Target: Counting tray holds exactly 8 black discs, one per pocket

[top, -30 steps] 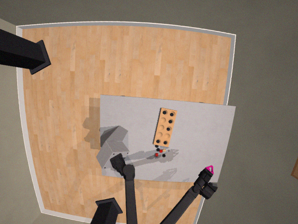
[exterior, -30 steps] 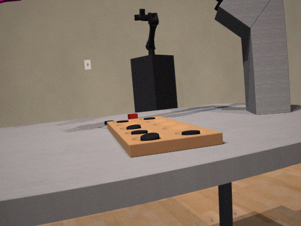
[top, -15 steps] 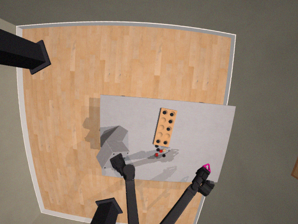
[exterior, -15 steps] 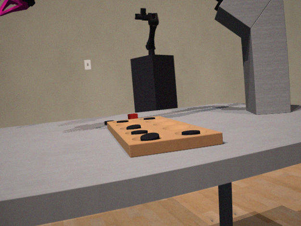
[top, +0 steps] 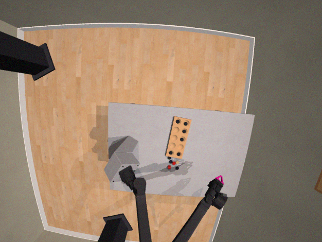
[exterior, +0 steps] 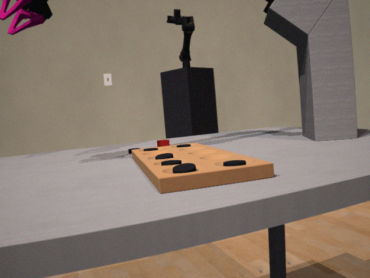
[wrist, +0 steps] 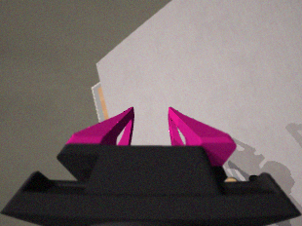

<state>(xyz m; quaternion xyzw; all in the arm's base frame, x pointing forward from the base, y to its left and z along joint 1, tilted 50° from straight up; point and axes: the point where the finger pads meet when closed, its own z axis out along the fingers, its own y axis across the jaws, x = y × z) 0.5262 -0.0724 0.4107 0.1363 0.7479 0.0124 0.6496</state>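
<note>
Black discs (top: 177,168) look light, stiff, thin; I'd pinch one across its rim. My gripper (top: 219,178) hangs half-spread, holding nothing.

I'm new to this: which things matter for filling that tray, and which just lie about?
For the job: counting tray, black discs in it, loose black discs.
Lying about: red disc, tan disc, red cube, grey tower.
</note>
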